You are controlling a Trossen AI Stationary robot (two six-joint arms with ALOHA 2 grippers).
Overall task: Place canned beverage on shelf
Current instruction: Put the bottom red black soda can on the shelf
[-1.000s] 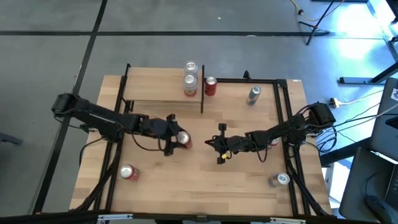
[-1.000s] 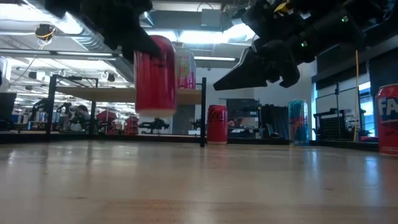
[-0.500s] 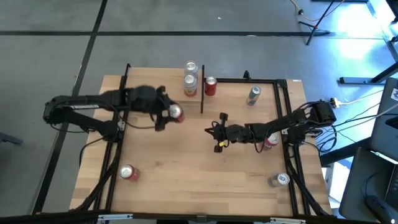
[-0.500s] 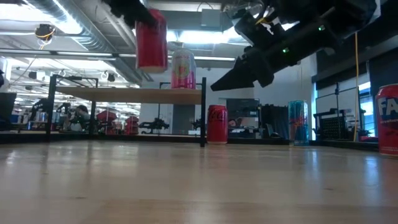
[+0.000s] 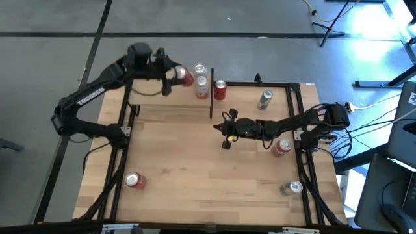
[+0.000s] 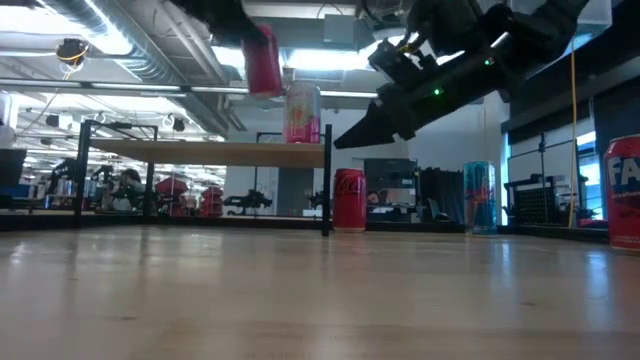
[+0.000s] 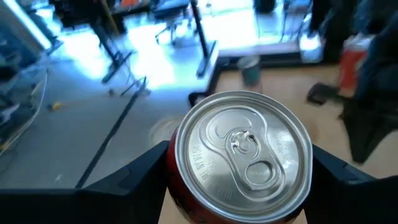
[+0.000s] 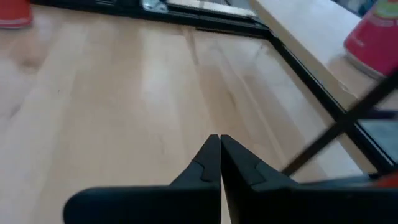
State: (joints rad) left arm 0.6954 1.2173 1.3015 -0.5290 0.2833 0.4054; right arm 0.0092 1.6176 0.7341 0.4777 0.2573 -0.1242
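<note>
My left gripper [image 5: 177,75] is shut on a red can [image 5: 186,77], held high above the shelf [image 5: 166,97], just left of the two cans [image 5: 200,84] standing on the shelf's right end. In the low view the red can [image 6: 263,60] hangs well above the shelf board [image 6: 200,152]. My right gripper [image 5: 225,133] is shut and empty, above the table's middle, right of the shelf's near right post. It also shows in its own wrist view [image 8: 219,152]. My left gripper pinches the red can between its two fingers [image 7: 134,177], on opposite sides of the can's wall just below the top rim [image 7: 186,186]. The fingers slant in from above and from the table's left. The can is lifted clear and nearly upright, top up.
A red can [image 5: 220,90] stands on the table right of the shelf. A blue can [image 5: 264,99] stands at the far right, a red can [image 5: 281,148] at the right, a silver can [image 5: 291,188] at the near right and a red can [image 5: 135,180] at the near left.
My left gripper has carried the red can from low over the table's middle up and toward the far edge, to high above the shelf; the can has stayed nearly upright. My right gripper has gone a little toward the far edge, still shut.
</note>
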